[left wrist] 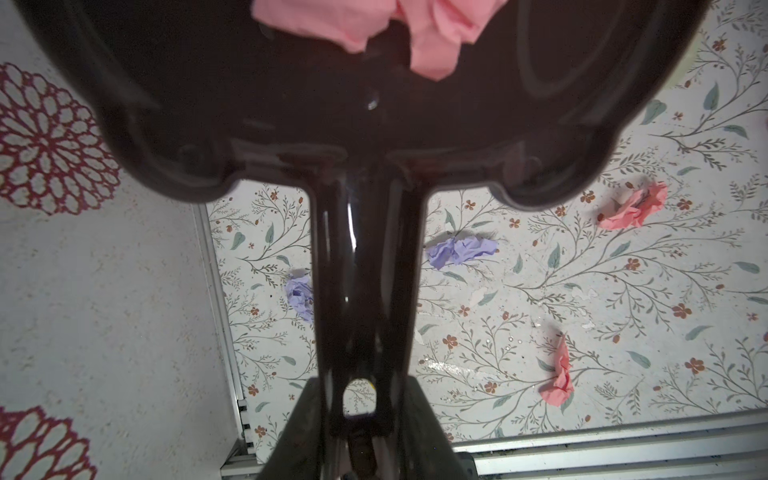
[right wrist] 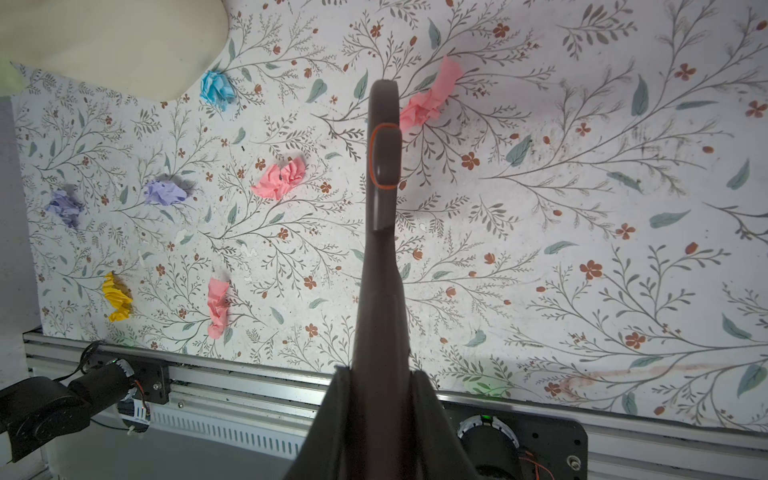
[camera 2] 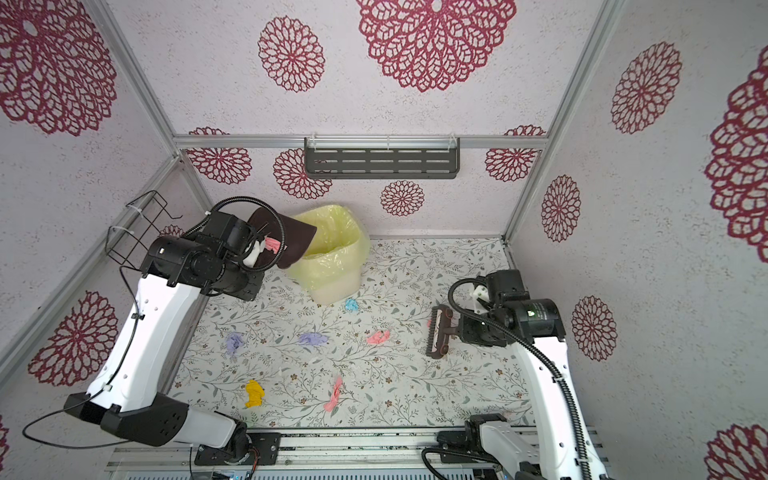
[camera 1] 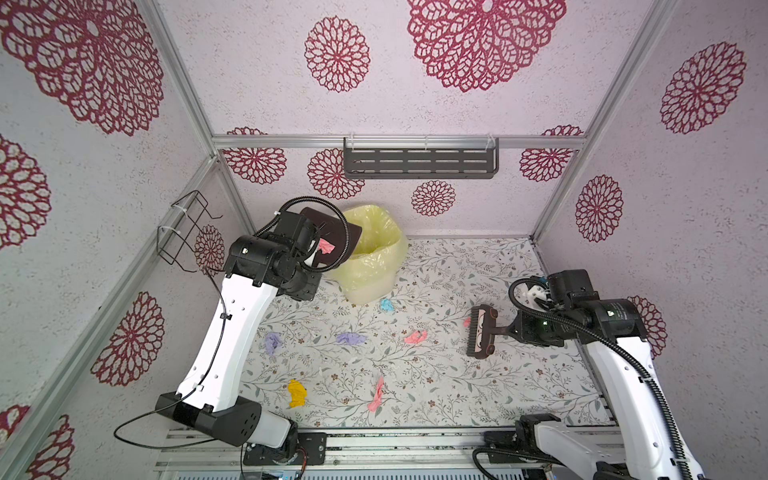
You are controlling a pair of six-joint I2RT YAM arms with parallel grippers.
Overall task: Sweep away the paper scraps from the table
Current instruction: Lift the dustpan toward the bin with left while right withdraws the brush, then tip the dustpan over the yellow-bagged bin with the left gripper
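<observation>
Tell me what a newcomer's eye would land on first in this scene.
First, the bright paper scraps in pink, lilac, blue and yellow, scattered over the flowered table. Next, at the back left, the left gripper holds a dark dustpan with one pink scrap in it, up by the yellow-lined bin. On the right, the right gripper holds a brush over the table.

Dustpan (camera 1: 337, 231) at bin (camera 1: 371, 266) rim — pink scrap (camera 1: 326, 246) inside

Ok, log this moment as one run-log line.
left hand: shut on dustpan, at bin, pink scrap inside | right hand: shut on brush | table: seven scraps on it
</observation>
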